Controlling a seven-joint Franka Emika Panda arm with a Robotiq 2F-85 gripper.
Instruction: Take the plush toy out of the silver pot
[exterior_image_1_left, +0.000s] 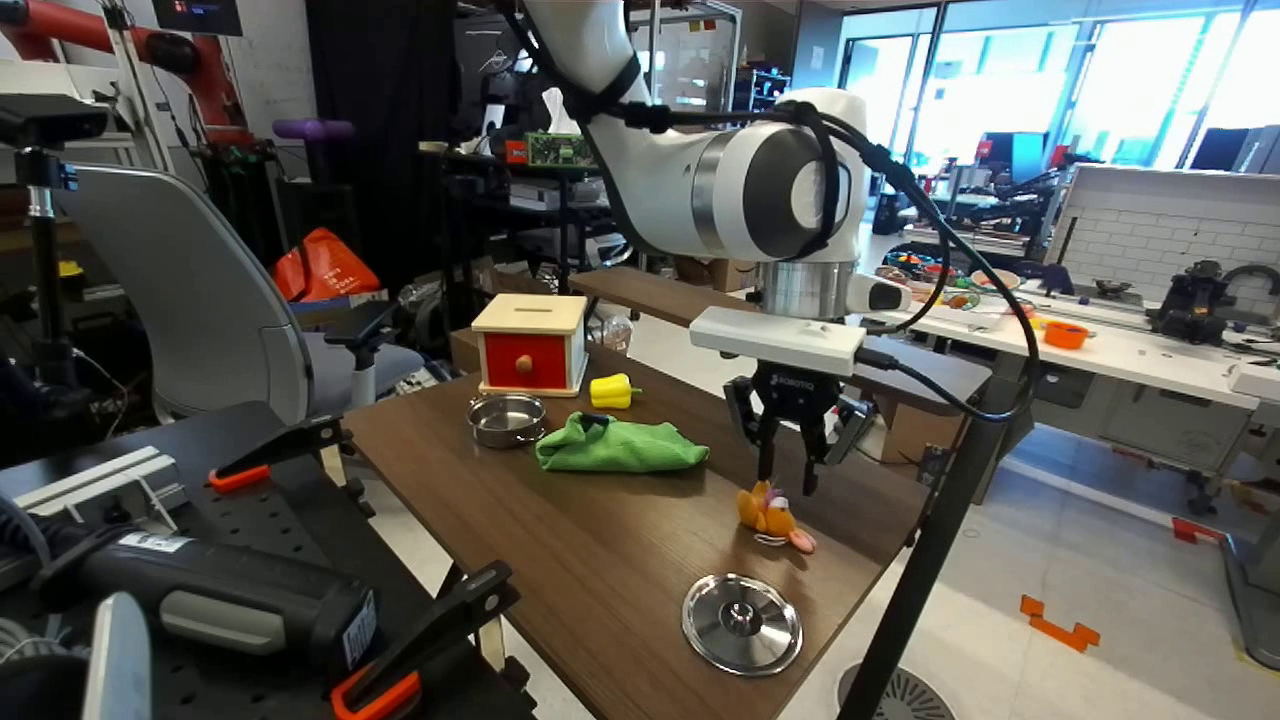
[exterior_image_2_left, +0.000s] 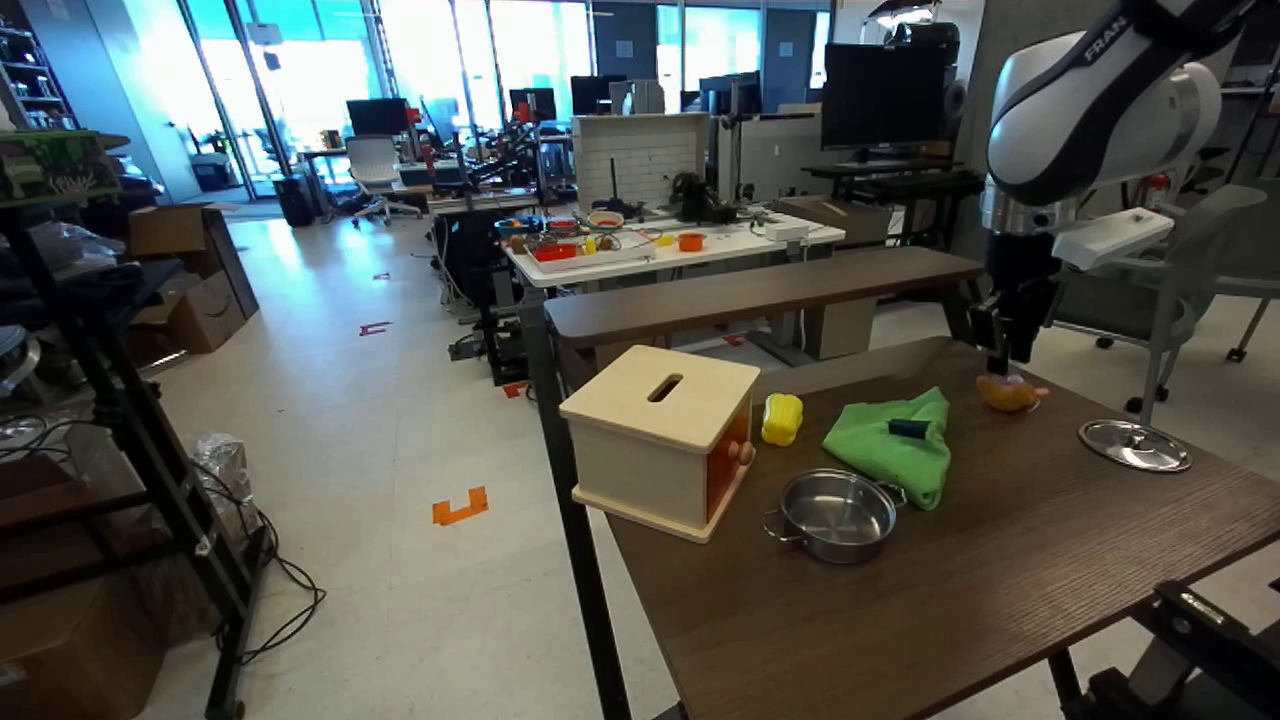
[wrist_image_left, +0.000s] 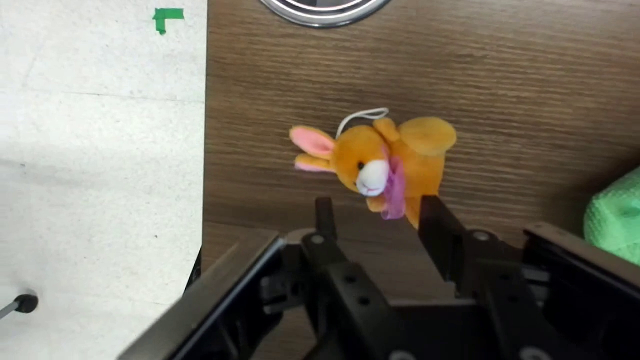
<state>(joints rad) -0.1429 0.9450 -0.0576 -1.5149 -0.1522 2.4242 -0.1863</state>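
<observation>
The plush toy, a small orange rabbit with a purple ribbon, lies on its side on the brown table in both exterior views (exterior_image_1_left: 768, 512) (exterior_image_2_left: 1008, 394) and in the wrist view (wrist_image_left: 420, 167). My gripper (exterior_image_1_left: 787, 484) is open just above and beside the toy, with nothing between its fingers. In the wrist view the fingertips (wrist_image_left: 376, 201) stand apart by the toy's lower side, and one finger overlaps its leg. I cannot tell whether they touch. The silver pot (exterior_image_1_left: 503, 438) stands uncovered across the table. Its bare inside shows in an exterior view (exterior_image_2_left: 850, 550).
A metal lid (exterior_image_1_left: 742, 640) lies flat near the toy. A green cloth (exterior_image_1_left: 620, 450) with a dark object on it lies between toy and pot. A yellow pepper (exterior_image_2_left: 782, 419) and a wooden box with a red front (exterior_image_2_left: 640, 470) stand beside the pot. The table edge is near the toy.
</observation>
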